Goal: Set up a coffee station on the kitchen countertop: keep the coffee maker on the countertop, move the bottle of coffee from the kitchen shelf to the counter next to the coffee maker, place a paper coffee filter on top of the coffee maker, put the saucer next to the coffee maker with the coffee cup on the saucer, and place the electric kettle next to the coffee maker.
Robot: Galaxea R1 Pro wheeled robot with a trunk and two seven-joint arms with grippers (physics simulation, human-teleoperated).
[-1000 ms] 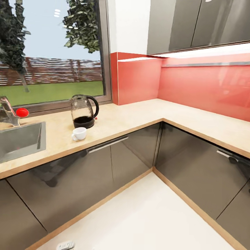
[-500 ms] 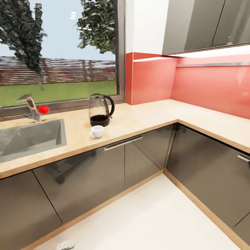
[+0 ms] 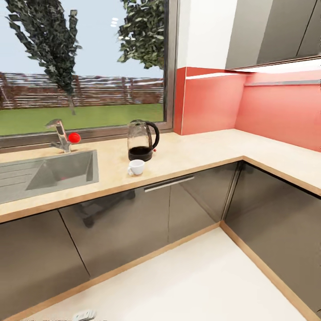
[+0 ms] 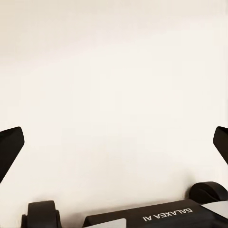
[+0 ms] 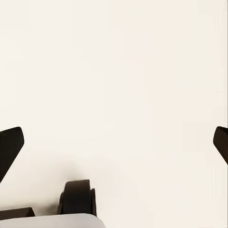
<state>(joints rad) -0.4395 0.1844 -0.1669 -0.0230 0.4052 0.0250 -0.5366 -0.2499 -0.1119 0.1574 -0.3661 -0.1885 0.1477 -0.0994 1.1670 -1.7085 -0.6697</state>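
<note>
Under the big window, the light wood tabletop ran along the wall and turned a corner by the red wall panel. On it stood the glass kettle with its black base and looped handle. A small white cup sat just in front of the kettle, very near it, closer to the tabletop's edge. Further along were a metal sink and a tap with a red knob. My left claw was spread wide over the pale floor, holding nothing. My right claw was spread wide too, holding nothing.
</note>
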